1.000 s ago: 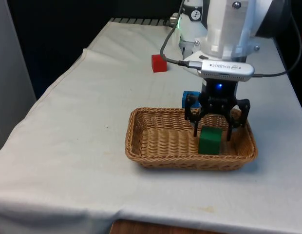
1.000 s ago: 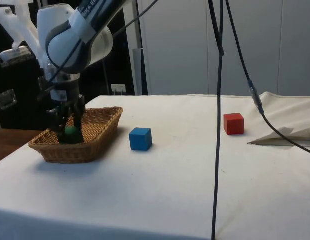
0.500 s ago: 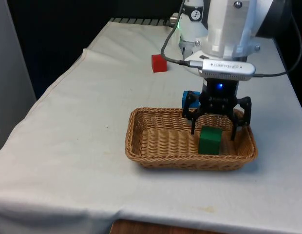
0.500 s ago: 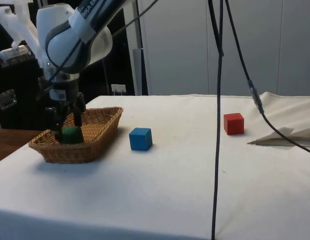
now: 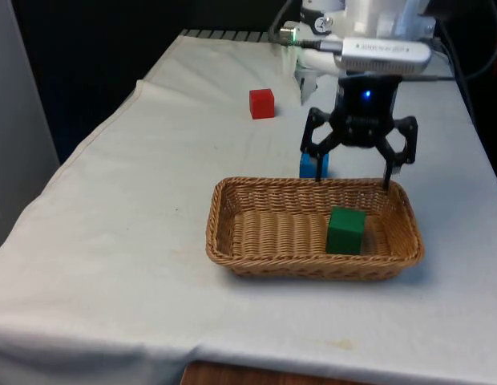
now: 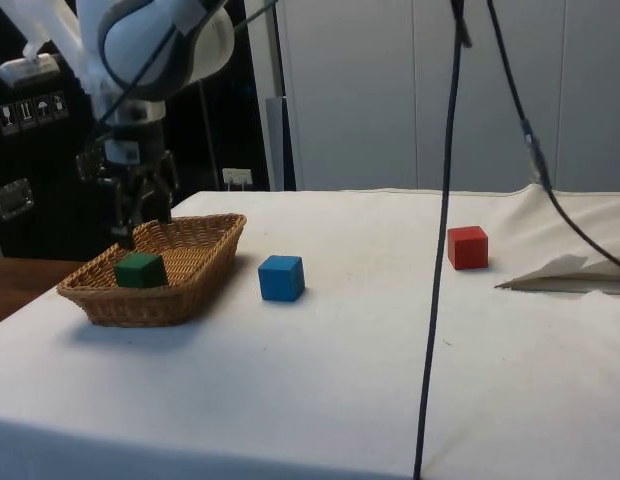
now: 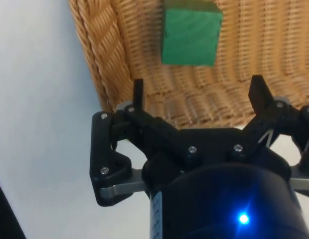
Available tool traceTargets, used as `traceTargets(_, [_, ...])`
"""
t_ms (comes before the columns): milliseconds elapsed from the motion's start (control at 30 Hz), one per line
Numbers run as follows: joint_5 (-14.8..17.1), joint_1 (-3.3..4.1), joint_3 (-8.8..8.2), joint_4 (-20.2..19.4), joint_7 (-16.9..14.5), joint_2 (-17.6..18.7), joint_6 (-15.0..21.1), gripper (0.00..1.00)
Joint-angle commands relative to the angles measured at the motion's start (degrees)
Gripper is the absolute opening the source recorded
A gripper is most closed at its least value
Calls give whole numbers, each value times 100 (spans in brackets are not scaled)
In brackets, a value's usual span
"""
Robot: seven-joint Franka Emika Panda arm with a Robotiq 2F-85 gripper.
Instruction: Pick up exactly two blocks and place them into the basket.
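The jaws (image 5: 350,181) are wide apart and hold nothing. They hang above the far rim of the basket (image 5: 232,245). The green block (image 5: 345,230) sits inside it. The blue block (image 5: 312,164) lies just past that far rim, close to the jaws. The red block (image 5: 262,103) is well away, near the surface's far edge.

White arm (image 6: 160,35), rounded glossy shells, dark cables trailing off it. Black gripper (image 5: 350,180) w/ angular linkage frame, small silver screws at pivots, slim black fingers (image 7: 138,92) w/ squared tips. Grey plate under the linkage.
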Motion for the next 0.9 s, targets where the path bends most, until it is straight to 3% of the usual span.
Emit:
traceTargets(0, [-69, 57, -46, -178, 46, -160, 11, 100])
traceTargets(33, [-97, 63, -40, -246, 52, -229, 17, 100])
traceTargets(67, [-57, 11, 0, -149, 11, -143, 0, 100])
traceTargets(100, [-120, 69, -40, -321, 57, -292, 23, 100])
traceTargets(167, [-195, 86, -46, -550, 74, -504, 40, 100])
traceTargets(300, [-304, 115, -40, -819, 109, -745, 74, 100])
traceTargets(333, [-258, 52, 6, -716, 52, -682, 6, 100])
traceTargets(367, [-372, 120, -34, -951, 143, -865, 86, 100])
traceTargets(600, [-579, 155, -29, -1392, 235, -1266, 120, 100])
traceTargets(633, [-527, 97, 17, -1278, 172, -1192, 23, 100])
traceTargets(667, [-630, 160, -23, -1513, 252, -1369, 126, 100])
traceTargets(733, [-688, 166, -17, -1621, 275, -1467, 132, 100])
traceTargets(833, [-808, 166, 0, -1856, 332, -1667, 149, 100])
traceTargets(867, [-716, 109, 46, -1696, 252, -1553, 46, 100])
